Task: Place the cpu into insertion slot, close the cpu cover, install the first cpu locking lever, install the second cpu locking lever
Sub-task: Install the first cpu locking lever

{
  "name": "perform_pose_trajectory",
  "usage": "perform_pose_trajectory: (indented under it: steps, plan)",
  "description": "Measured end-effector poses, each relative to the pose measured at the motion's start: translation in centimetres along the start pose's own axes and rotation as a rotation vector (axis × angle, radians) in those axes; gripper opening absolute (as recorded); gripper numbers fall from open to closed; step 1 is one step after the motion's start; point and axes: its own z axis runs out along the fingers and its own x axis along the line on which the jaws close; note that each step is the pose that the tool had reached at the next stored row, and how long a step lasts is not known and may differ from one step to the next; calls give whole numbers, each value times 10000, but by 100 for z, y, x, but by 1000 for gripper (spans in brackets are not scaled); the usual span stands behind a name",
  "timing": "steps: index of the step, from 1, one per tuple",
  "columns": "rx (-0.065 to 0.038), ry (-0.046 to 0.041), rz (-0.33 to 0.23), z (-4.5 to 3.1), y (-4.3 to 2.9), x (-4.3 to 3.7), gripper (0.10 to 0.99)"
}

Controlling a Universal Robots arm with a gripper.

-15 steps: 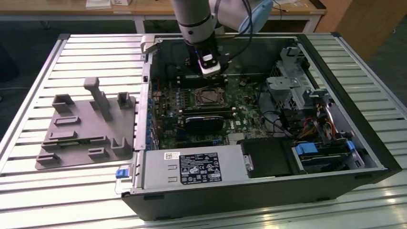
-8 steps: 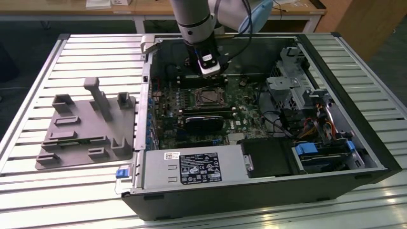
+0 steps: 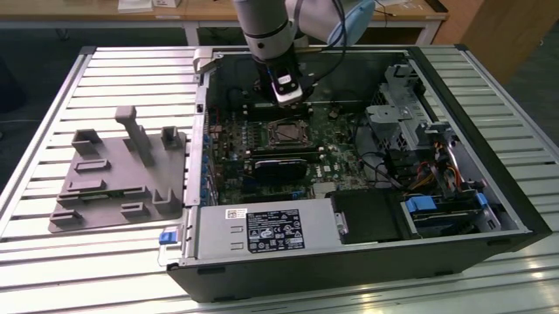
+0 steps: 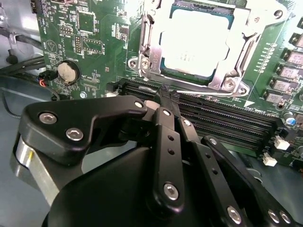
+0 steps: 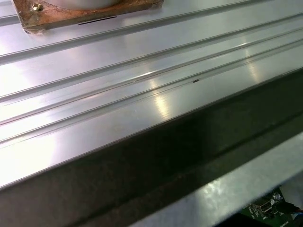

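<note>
gripper [image 4: 166, 97]: fingers pressed together, nothing visibly pinched; tips down at the socket's edge, beside the long black memory slots [image 4: 222, 118].
cpu [image 4: 196, 42]: seated flat in the insertion slot [image 3: 285, 133], centre of the exterior view, inside the open computer case [image 3: 489, 196].
cpu cover [image 4: 150, 45]: lowered over the chip, framing its silver face; likely down to keep it seated.
thin bright rod [image 4: 208, 94]: lying along the socket edge close to the tips; probably a locking lever, which would explain the narrow closed tips, suited to pushing.

Arm [image 3: 262, 26] reaches downward, gripper [image 4: 166, 98] fingers pressed together.
</note>
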Motion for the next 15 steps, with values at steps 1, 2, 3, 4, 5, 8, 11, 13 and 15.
perform_pose_trajectory:
  steps: [1, 2, 3, 4, 5, 8, 11, 13, 15]
  plan:
    - [-5, -13, -2, 2, -1, 1, 106]
    - [-11, -27, -3, 5, -1, 1, 106]
    - [-18, -42, -4, 8, -2, 2, 106]
    - [-23, -54, -4, 10, -2, 3, 106]
    - [-25, -59, -5, 12, -2, 3, 106]
    - [-30, -69, -6, 15, -3, 4, 106]
    - [-36, -83, -7, 20, -4, 5, 106]
    - [-44, -99, -11, 26, -6, 6, 106]
    - [-48, -104, -21, 30, -7, 7, 106]
